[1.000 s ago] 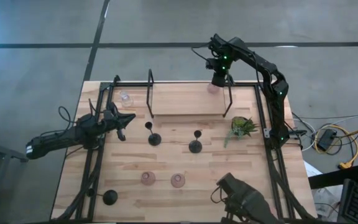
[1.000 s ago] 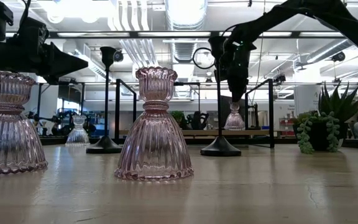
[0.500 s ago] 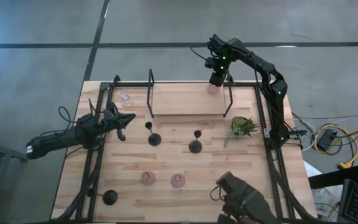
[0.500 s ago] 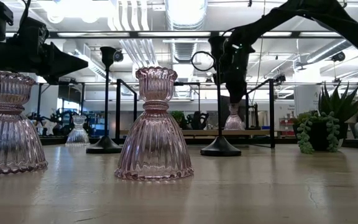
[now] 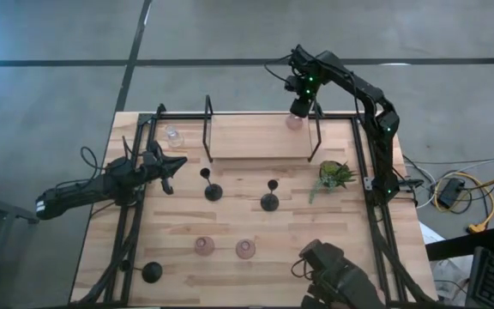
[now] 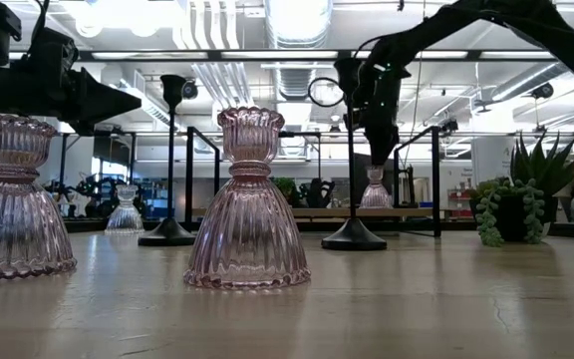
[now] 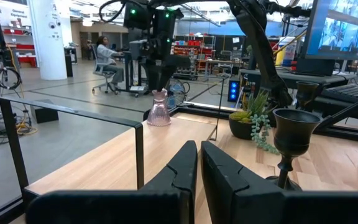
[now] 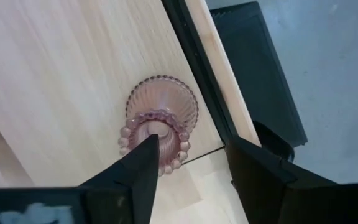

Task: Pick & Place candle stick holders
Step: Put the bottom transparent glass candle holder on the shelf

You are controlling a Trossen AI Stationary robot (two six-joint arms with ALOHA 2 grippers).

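Altogether three black holders (image 5: pixel 213 191), three pink (image 5: pixel 204 246).

1. The squat ribbed pink glass candle holder (image 6: pixel 248 199) is translucent rose, with fine vertical fluting and a beaded foot.
2. A second fluted pink glass holder (image 6: pixel 13 196) shows the same ribbing.
3. The pink glass holder with a beaded rim (image 8: pixel 160 122) sits on the pale blond striped wooden table (image 8: pixel 55 81).
4. The slim-stemmed matte black metal candle holder (image 5: pixel 269 196) is plain black.
5. The small clear glass holder (image 5: pixel 173 135) is colourless.
6. The leafy potted plant (image 5: pixel 334 174) is green.
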